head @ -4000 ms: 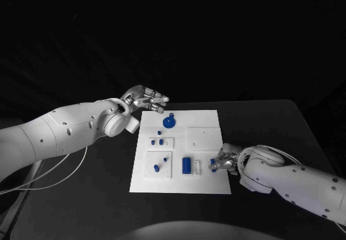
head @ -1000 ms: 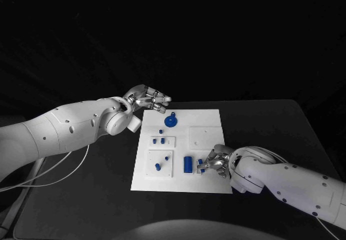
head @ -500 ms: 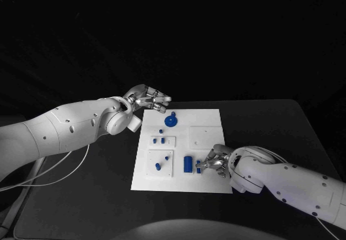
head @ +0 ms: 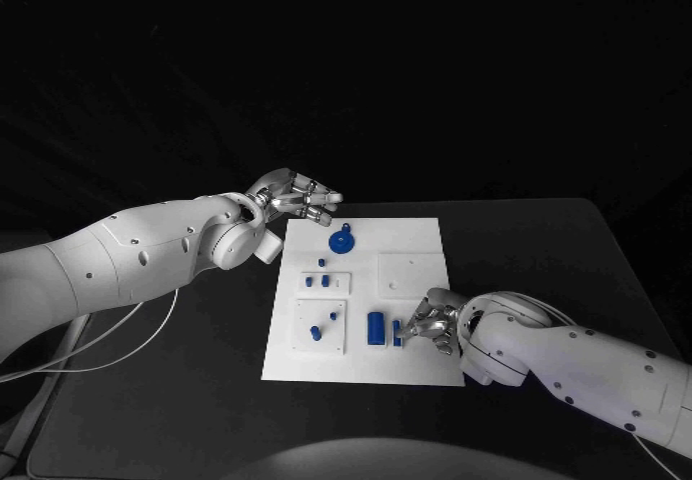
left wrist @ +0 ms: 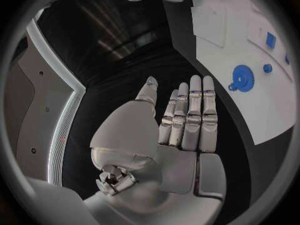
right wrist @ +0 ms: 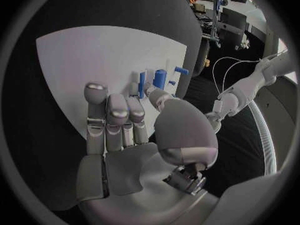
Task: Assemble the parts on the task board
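The white task board [head: 411, 235] lies mid-table with several blue parts on it: a round disc with a tab [head: 340, 241], small pegs [head: 329, 281] and a cylinder [head: 375, 327]. My right hand [head: 430, 323] hovers over the board's near right part with its fingers closed. In the right wrist view its thumb tip [right wrist: 154, 93] sits right beside a thin blue piece [right wrist: 142, 85], which stands next to the cylinder [right wrist: 160, 78]. The thin piece lies between the thumb and fingers. My left hand [head: 296, 200] hovers open at the board's far left corner, near the disc [left wrist: 241, 78].
Black table [head: 173, 380] surrounds the board on all sides. A grey cable [head: 123, 345] hangs from my left arm over the table's left part. Raised white square plates [head: 408, 275] sit on the board.
Over four seconds my right hand moved left from the board's right edge to beside the cylinder, and the thin blue piece came with it. In the last second almost nothing shifts. My left hand stays put.
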